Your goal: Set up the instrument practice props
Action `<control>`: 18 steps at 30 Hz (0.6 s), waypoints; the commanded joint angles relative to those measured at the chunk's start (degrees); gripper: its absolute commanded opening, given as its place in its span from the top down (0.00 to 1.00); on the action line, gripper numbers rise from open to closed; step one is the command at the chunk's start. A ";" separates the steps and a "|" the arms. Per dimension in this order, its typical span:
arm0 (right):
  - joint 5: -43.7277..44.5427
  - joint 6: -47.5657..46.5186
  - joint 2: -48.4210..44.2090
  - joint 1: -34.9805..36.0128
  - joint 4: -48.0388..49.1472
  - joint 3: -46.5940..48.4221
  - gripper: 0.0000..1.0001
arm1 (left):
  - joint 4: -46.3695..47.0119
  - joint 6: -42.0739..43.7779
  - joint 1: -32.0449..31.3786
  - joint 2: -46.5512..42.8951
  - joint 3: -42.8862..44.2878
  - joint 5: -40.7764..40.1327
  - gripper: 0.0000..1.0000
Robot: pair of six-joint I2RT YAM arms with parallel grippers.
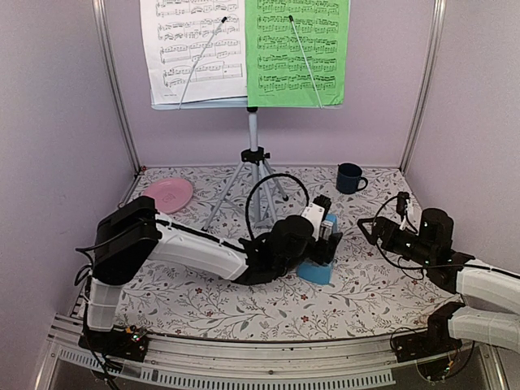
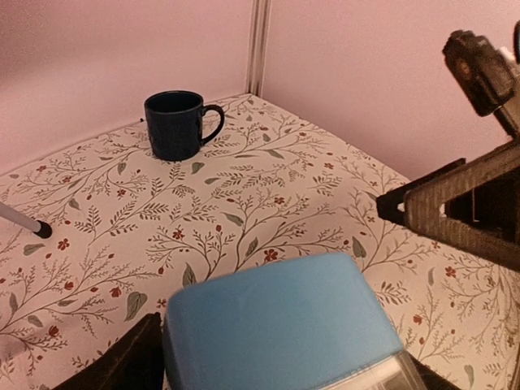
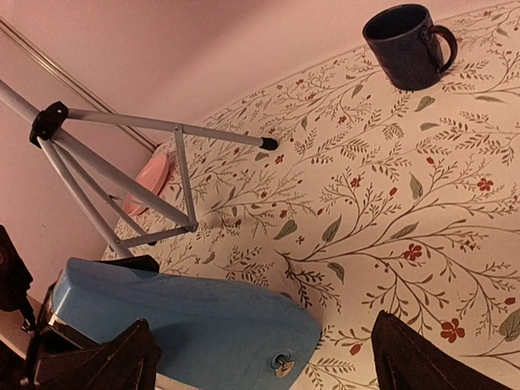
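Observation:
The pale music stand (image 1: 203,102) on its silver tripod (image 1: 253,175) stands at the back, holding a white page (image 1: 193,45) and a green page (image 1: 296,49). My left gripper (image 1: 327,237) is shut on the small blue metronome (image 1: 317,270) at the table's middle, its base low on the cloth. In the left wrist view the metronome (image 2: 276,321) fills the space between my fingers (image 2: 122,366). My right gripper (image 1: 370,230) is open and empty just right of the metronome. In the right wrist view the metronome (image 3: 179,325) lies ahead of the open gripper (image 3: 264,361).
A dark blue mug (image 1: 350,178) stands at the back right, and a pink plate (image 1: 168,194) lies at the back left. The tripod's legs (image 3: 106,162) spread over the floral cloth behind the metronome. Walls close in the table on three sides.

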 commanded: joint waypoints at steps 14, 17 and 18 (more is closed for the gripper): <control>-12.72 -5.60 -1.37 4.77 15.01 -5.64 0.29 | 28.38 39.52 2.23 -18.86 -15.83 21.01 0.60; -9.79 -8.17 -1.25 7.33 15.22 -4.62 0.33 | 28.01 43.52 2.29 -21.19 -16.35 19.68 0.61; -8.50 -8.64 -0.95 7.87 15.16 -4.44 0.33 | 27.27 43.89 2.38 -21.47 -15.98 19.07 0.62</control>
